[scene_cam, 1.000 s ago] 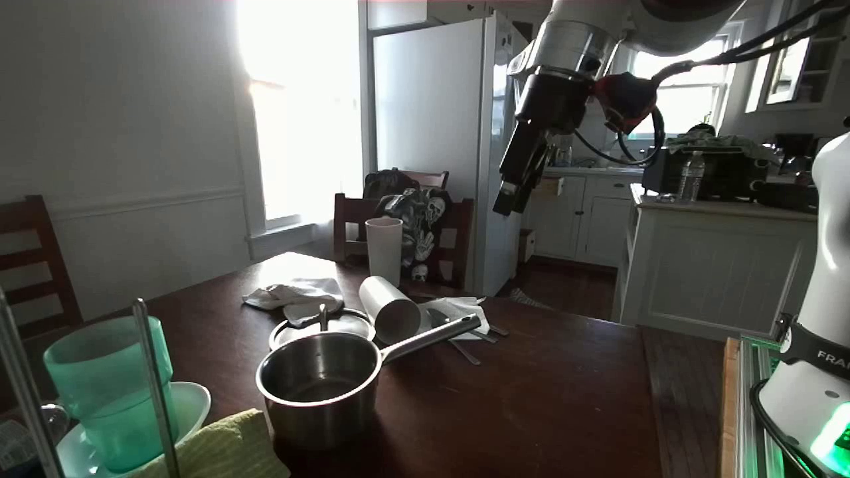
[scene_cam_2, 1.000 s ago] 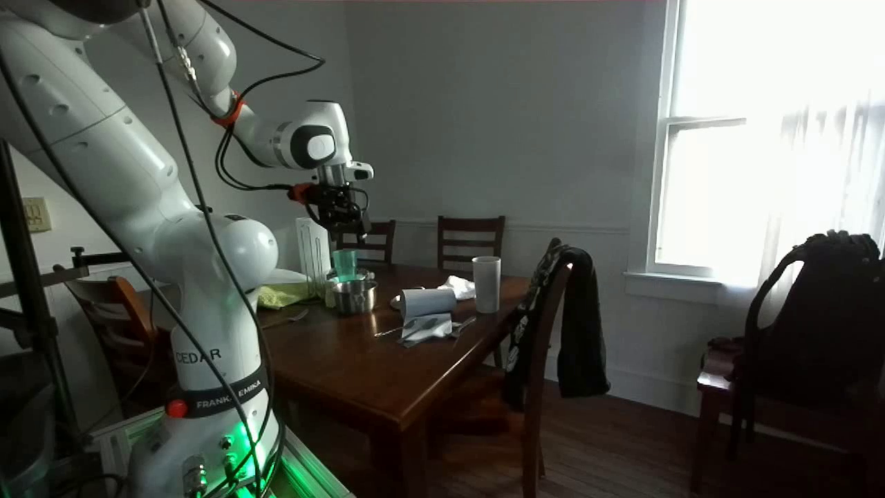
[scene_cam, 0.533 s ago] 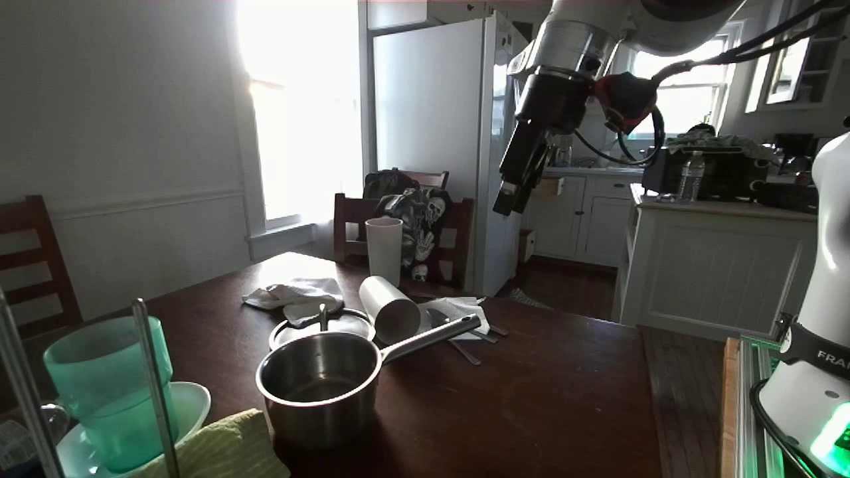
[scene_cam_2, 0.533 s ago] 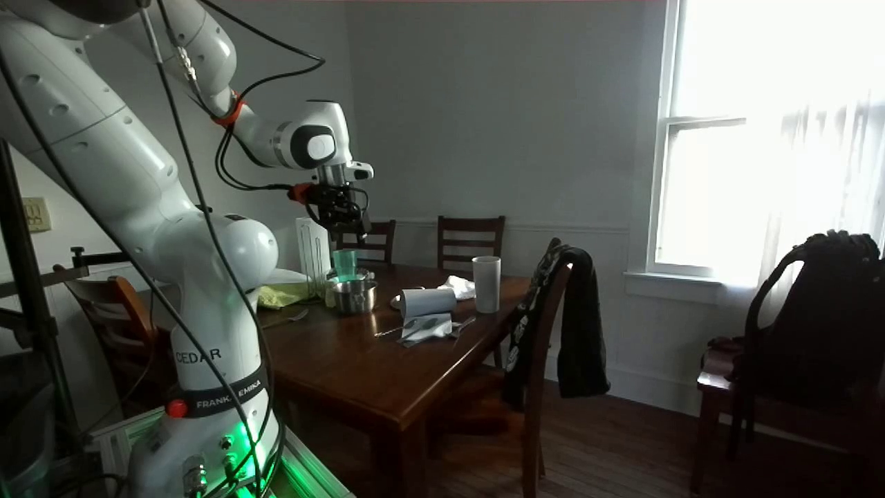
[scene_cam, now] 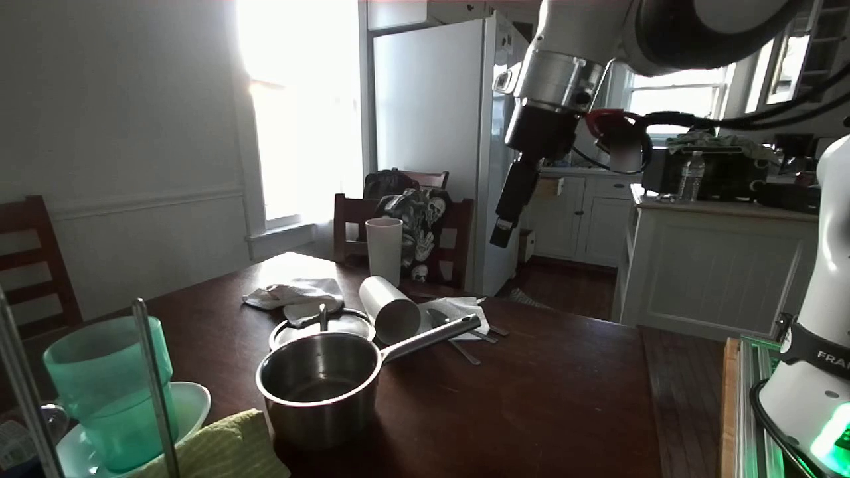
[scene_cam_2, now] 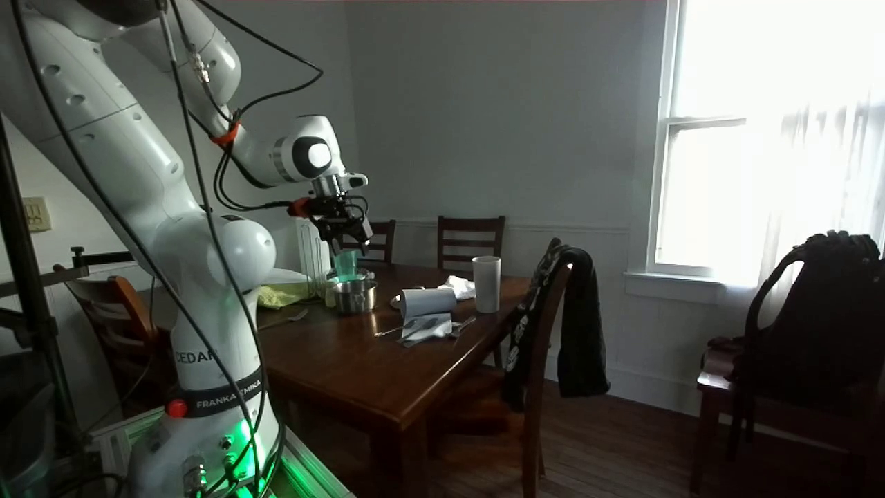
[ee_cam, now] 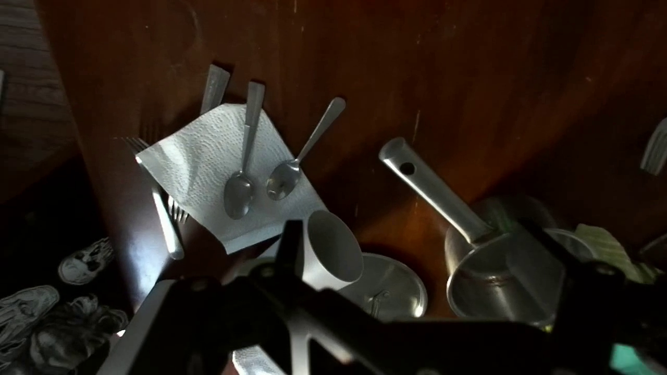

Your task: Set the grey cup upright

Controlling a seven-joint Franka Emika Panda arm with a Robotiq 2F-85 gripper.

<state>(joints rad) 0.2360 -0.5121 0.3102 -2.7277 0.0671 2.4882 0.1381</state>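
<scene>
At far left, a wooden chair stands beyond the table; at near left, a translucent green cup stands in a pale bowl, a yellow-green cloth just beside it to the right; farther back, a crumpled whitish cloth lies on the table; right of these, near, a steel saucepan sits upright, its long handle pointing far and right; a metal lid lies flat just beyond it. At the far edge, a pale tumbler is noted upright; just nearer, the grey cup lies on its side, its open mouth facing near and right; whether it touches the lid, I cannot tell; behind both, a skull-print garment hangs over a chair back. Right of the grey cup lies a paper towel; the wrist view shows two spoons on it and forks at its edges; farther right, the gripper hangs above the table, well apart from the grey cup; its jaws stand wide, the fingers well separated in the wrist view; at far right, a clear plastic bottle stands on a counter; nearer, the robot's white base shows a green light.
</scene>
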